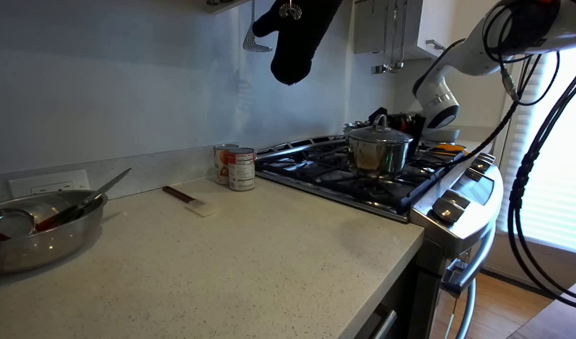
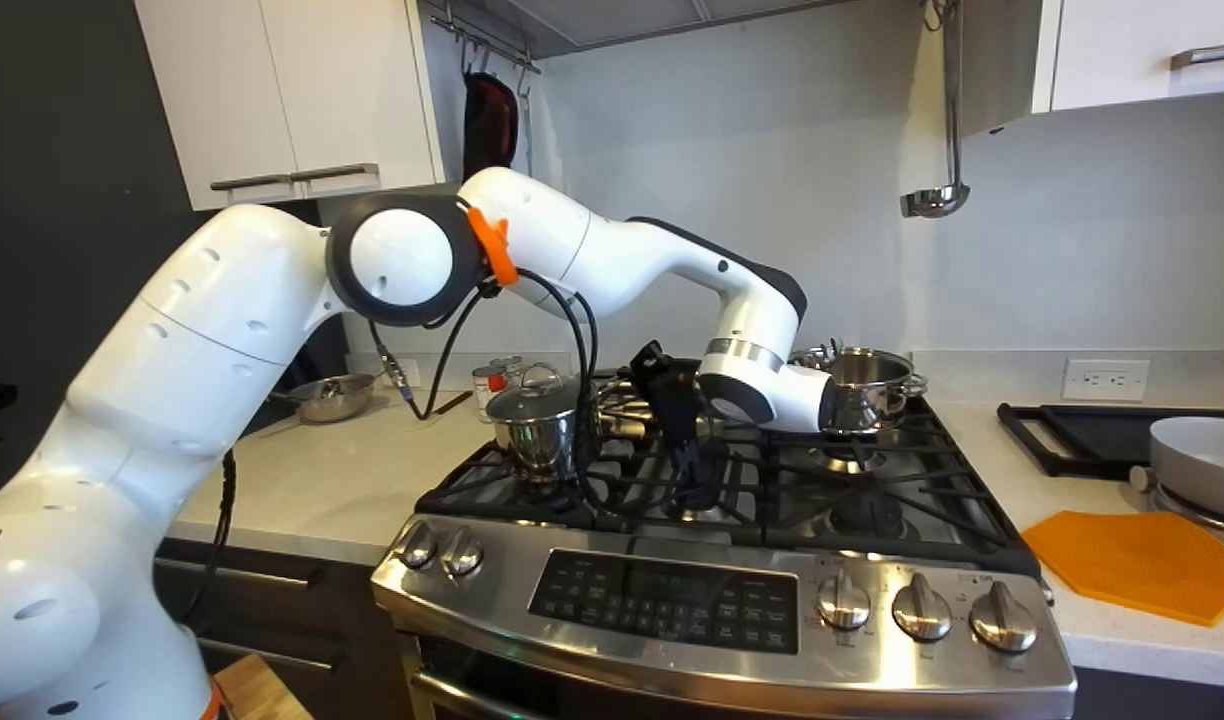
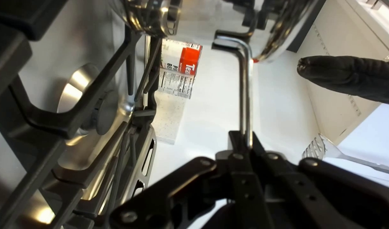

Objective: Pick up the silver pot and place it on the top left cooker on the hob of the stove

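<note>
The silver pot (image 1: 379,153) has a glass lid and is over the front left of the hob (image 2: 822,500). It also shows in an exterior view (image 2: 537,440) and at the top of the wrist view (image 3: 210,19). I cannot tell whether its base touches the grate. My gripper (image 3: 242,141) is shut on the pot's side handle (image 3: 246,82). In both exterior views the fingers are mostly hidden by the pot, the gripper mount or cables. The top left cooker (image 1: 307,162) is at the back left of the stove (image 2: 672,600), beside the pot toward the wall.
A second steel pot (image 2: 867,385) holding utensils stands at the back right of the hob. Two tin cans (image 1: 241,169), a brush (image 1: 189,200) and a metal bowl (image 1: 48,245) are on the counter. A black oven mitt (image 1: 292,47) hangs above. Cables hang near the pot.
</note>
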You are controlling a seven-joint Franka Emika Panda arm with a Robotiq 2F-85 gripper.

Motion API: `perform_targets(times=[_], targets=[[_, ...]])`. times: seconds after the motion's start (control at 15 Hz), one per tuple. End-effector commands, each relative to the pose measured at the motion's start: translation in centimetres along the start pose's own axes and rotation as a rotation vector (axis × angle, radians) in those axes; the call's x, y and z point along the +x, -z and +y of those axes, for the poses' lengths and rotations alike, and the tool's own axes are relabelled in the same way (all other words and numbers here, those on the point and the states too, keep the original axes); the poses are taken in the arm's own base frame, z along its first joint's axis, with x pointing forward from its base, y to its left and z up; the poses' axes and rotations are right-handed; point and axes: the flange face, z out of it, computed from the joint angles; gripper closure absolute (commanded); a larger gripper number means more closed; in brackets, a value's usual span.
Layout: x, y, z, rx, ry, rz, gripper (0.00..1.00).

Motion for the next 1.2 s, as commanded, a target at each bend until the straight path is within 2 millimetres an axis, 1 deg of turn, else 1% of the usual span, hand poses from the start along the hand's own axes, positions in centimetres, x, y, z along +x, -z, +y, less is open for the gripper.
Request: perform_targets(times=[0.0,0.27,0.67,0.93,1.13], targets=[[-0.1,0.0,0.7,0.073,-0.045,0.023,0.99],[-0.3,0.1,-0.1,0.079,-0.089,0.019,0.99],[-0.6,-0.2,-0.4,0.095,-0.189,0.035,0.99],[-0.5,0.3,-0.6,0.091,-0.215,0.128,0.99],[-0.2,1.0,-1.0,0.063,-0.197,0.265,0.99]])
